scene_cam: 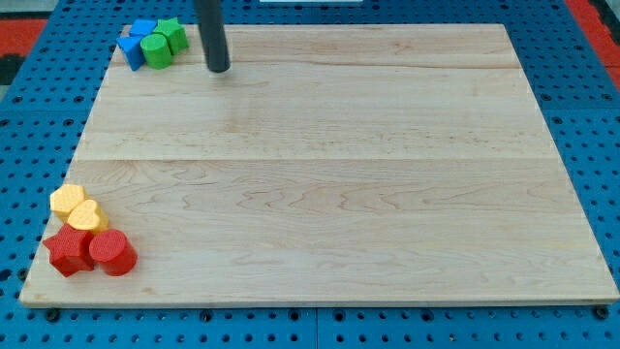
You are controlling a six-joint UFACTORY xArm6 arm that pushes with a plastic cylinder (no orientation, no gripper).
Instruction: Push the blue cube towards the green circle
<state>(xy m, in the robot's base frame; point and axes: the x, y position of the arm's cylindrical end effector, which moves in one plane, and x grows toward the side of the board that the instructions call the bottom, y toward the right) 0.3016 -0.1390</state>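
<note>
A blue cube (143,29) sits at the board's top left corner, with a second blue block (131,50) just below and left of it. A green circle (156,49) lies right below the cube, touching it, and a green star-like block (172,34) sits to the cube's right. The four form one tight cluster. My dark rod comes down from the view's top, and my tip (220,69) is moving low over the board to the right of the cluster, a short gap from the green blocks.
A wooden board (329,194) lies on a blue pegboard. At the board's bottom left corner sit two yellow blocks (77,208), a red star-like block (68,250) and a red cylinder (113,253), all touching.
</note>
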